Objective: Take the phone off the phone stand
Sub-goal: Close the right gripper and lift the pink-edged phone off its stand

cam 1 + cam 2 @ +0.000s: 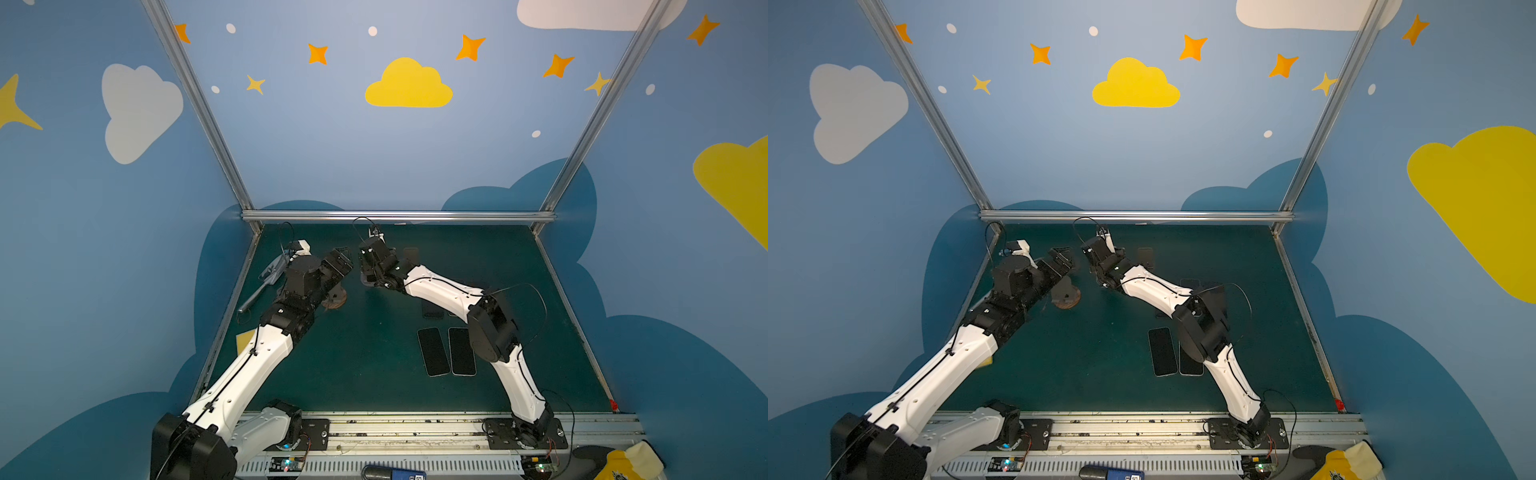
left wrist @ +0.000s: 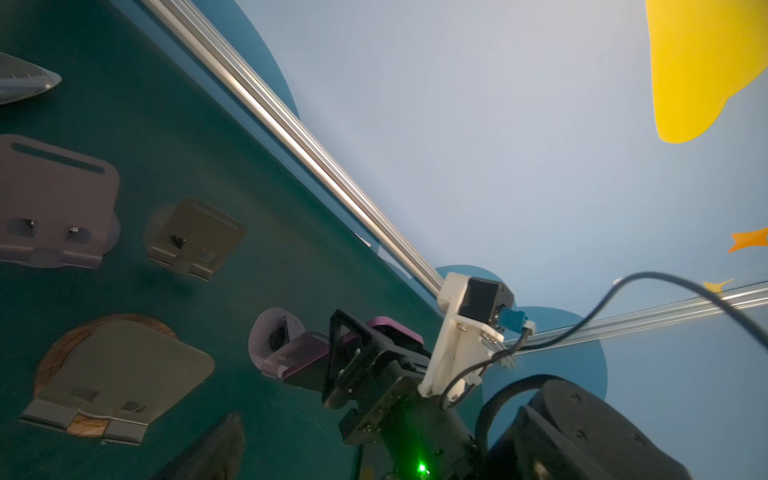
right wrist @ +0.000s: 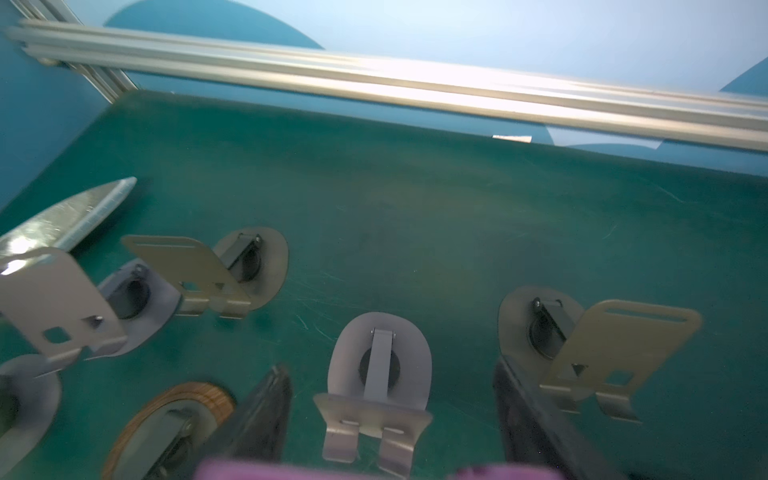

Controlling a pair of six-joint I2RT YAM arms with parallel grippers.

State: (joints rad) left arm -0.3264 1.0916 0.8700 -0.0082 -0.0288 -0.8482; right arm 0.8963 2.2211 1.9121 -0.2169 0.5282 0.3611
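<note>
Nearest in both top views, a black phone (image 1: 433, 352) lies flat on the green desk (image 1: 357, 374). A second black phone (image 1: 461, 351) lies just beside it, next to the right arm's elbow. Farther in, left of the middle, a wood-based stand (image 1: 334, 297) sits below the left arm's wrist. Above it the left tool (image 1: 343, 258) hangs released, its jaws spread wide with nothing between them.

Facing it, near but apart, the right tool (image 2: 345, 357) is clenched on the purple-cased phone (image 2: 305, 353). The left wrist view shows the case passing between its black jaws. The phone lies tilted at the front of its phone stand (image 2: 266, 328), which has a pale round base. I cannot tell whether it touches the stand's lip. In the right wrist view the purple case shows only as a blur close to the lens.

Beyond stand a grey stand (image 2: 54, 199) and an olive stand (image 2: 195, 237). A silver pointed metal blade (image 3: 70, 216) lies near the left wall. Last comes the aluminium back rail (image 1: 399, 216).
</note>
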